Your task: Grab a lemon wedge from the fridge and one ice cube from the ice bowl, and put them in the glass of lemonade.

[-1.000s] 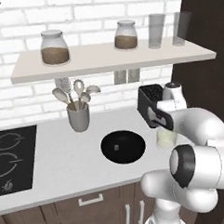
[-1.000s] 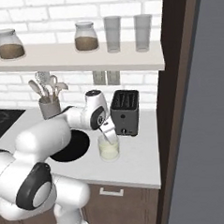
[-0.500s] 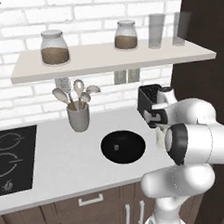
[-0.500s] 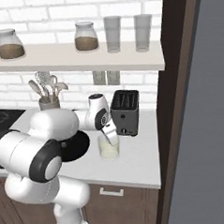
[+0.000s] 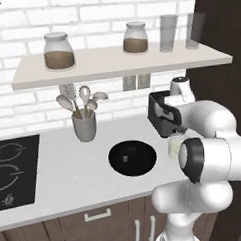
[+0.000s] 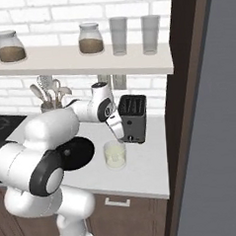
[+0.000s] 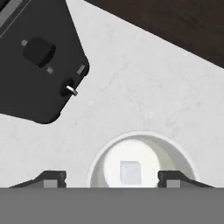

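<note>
**A:** What's just changed on your side?

**B:** I'm looking down through the hand camera, and the gripper is standing spread now, one dark tip at either side of the glass of lemonade. A second ago it was clenched. Nothing is between the tips, so the hand is released.

**A:** And the ice cube?

**B:** The ice cube is sitting inside the glass, a pale square in the drink at about six o'clock in that picture. The toaster is lying off at ten o'clock.

**A:** From the base?

**B:** In the right base view the gripper is hanging just above the glass of lemonade, with the toaster at one o'clock of it and the ice bowl at nine. In the left base view another small cube is lying in the ice bowl.

**A:** So what does that mean?

**B:** I'm judging the ice step done. I can't make out a lemon wedge in the glass, so I'm treating the fridge trip as possibly still outstanding
</note>
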